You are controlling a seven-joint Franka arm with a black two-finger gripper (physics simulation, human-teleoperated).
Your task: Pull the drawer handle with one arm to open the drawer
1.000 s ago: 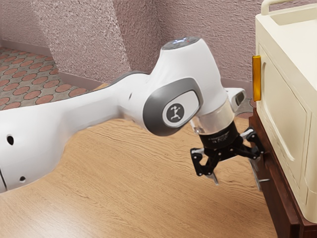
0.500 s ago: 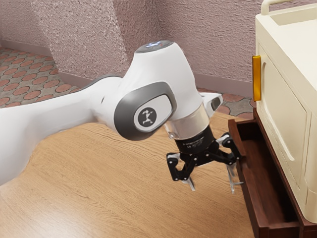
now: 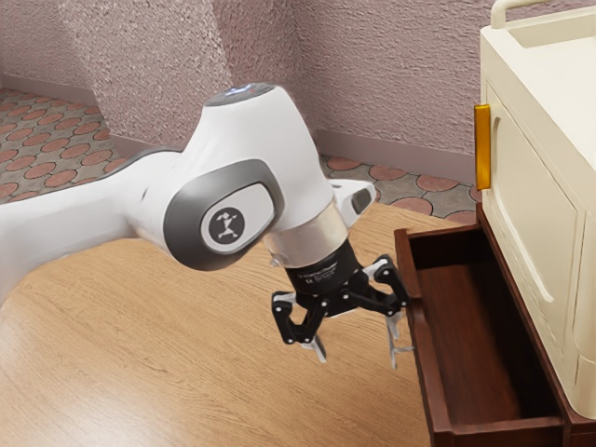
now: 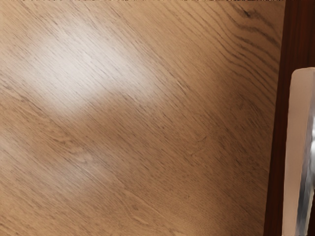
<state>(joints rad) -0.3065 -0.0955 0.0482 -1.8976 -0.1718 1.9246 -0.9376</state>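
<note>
Your one drawer (image 3: 428, 372) stands open at the exterior view's right, a single hollow box of dark red-brown wood, straight-edged and rectangular. It juts out from under one cream cabinet (image 3: 526, 186), which has smooth, rounded edges, one framed side panel, one amber upright strip (image 3: 482, 147) and one looped rail (image 3: 531, 7) on top. Your one handle (image 3: 404, 350) is at the drawer's outer face, thin and metallic, right by the nearer of your hand's (image 3: 358, 361) two fingers. Those two slim, pale fingers stand wide apart, on black jointed linkages, with the other one out over bare wood.

You have one arm (image 3: 251, 140), in glossy white shells with grey trim and one round emblem. One tabletop (image 3: 186, 372) of tan wood lies below, its grain streaked and wavy. Behind it you see rough, pinkish plaster walls (image 3: 391, 74) and a floor (image 3: 47, 154) of many rounded reddish tiles set in grey.

In the wrist view, one pale, round-cornered slab (image 4: 295, 147) with a silvery side overlaps the drawer's dark edge; you cannot tell which part it is.
</note>
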